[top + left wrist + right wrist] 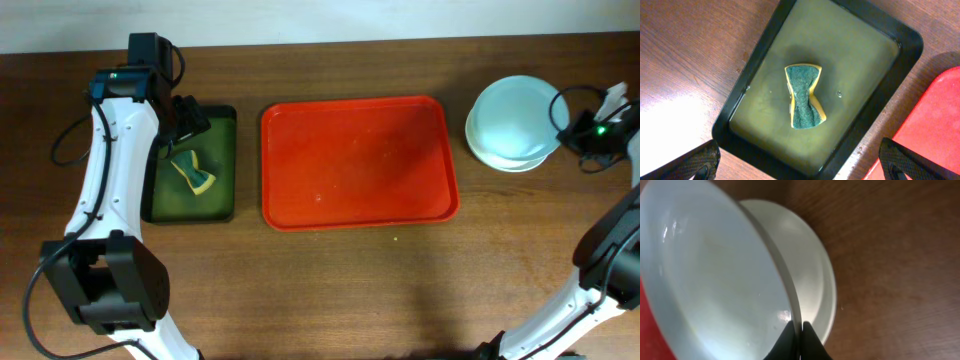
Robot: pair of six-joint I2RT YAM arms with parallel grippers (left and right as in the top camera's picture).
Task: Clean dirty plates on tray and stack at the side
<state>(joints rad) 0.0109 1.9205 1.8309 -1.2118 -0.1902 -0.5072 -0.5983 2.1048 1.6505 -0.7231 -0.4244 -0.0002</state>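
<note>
Right gripper pinches the rim of the mint plate, which lies over the cream plate on the table, right of the red tray. Left gripper, fingers spread wide, hangs over the sponge in the dark tray.

Left claw gapes wide; right claw is pinched nearly closed.
</note>
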